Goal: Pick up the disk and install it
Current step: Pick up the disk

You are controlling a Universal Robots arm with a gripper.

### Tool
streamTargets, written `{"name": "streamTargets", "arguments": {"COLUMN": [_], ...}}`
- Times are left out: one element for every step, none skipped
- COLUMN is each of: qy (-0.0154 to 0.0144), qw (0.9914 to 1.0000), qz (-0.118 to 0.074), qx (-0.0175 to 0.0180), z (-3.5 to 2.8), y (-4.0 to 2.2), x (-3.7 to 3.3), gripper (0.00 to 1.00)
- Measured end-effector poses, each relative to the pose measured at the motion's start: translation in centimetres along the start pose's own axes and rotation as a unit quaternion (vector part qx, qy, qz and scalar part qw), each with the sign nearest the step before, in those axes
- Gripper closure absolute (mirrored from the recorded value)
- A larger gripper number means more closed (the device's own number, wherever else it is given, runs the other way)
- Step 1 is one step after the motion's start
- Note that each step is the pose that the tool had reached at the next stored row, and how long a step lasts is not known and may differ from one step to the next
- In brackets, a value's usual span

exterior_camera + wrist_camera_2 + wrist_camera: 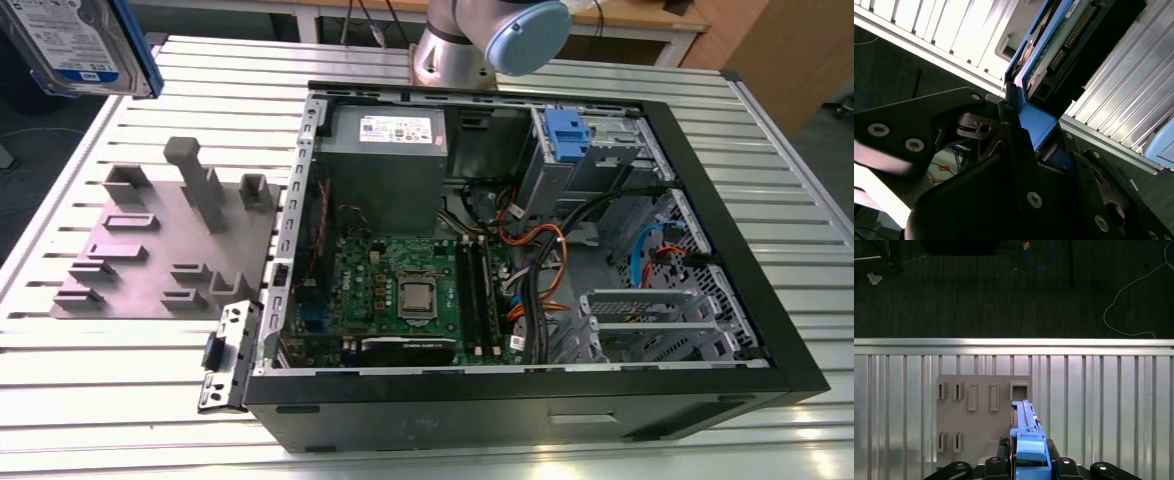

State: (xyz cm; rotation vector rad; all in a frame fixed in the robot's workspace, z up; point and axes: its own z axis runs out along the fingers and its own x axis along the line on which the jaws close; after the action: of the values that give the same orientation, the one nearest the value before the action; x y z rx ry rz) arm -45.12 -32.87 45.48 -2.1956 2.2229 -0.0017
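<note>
Disk held aloft at exterior view's left, above slatted table. Gripper closed on its blue carrier frame. Grey fixture block seen beneath; open computer case well apart. Risk judged: grip on plastic frame alone, so drive could pivot or slip during fast swing.

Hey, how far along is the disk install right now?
Pickup looks done: the disk is in the air, clear of the grey fixture. In hand: the gripper is shut on its blue frame. Left: installing, since the disk is outside the open computer case, off to the exterior view's left.
</note>
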Motion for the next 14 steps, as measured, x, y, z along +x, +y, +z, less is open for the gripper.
{"name": "streamTargets", "arguments": {"qy": [0.0000,0.0000,0.0000,0.0000,0.0000,0.0000,0.0000,0.0000,0.0000,0.0000,0.0000,0.0000,0.0000,0.0000], "qw": [1.00000,1.00000,1.00000,1.00000,1.00000,1.00000,1.00000,1.00000,1.00000,1.00000,1.00000,1.00000,1.00000,1.00000], "qz": [0.000,0.000,0.000,0.000,0.000,0.000,0.000,0.000,0.000,0.000,0.000,0.000,0.000,0.000], "qx": [0.0000,0.0000,0.0000,-0.0001,-0.0001,0.0000,0.0000,0.0000,0.0000,0.0000,0.0000,0.0000,-0.0001,0.0000], "z": [-0.10,-0.18,-0.24,-0.28,-0.30,-0.29,-0.29,-0.30,-0.30,-0.30,-0.30,-0.30,-0.30,-0.30], "y": [0.00,0.00,0.00,0.00,-0.01,-0.01,-0.01,-0.01,-0.01,-0.01,-0.01,-0.01,-0.01,-0.01], "x": [0.00,0.00,0.00,0.02,0.05,0.08,0.08,0.24,0.40,0.40,0.40,0.40,0.41,0.41], "gripper": [0.64,0.64,0.64,0.64,0.64,0.64,0.64,0.64,0.64,0.64,0.64,0.64,0.64,0.64]}}
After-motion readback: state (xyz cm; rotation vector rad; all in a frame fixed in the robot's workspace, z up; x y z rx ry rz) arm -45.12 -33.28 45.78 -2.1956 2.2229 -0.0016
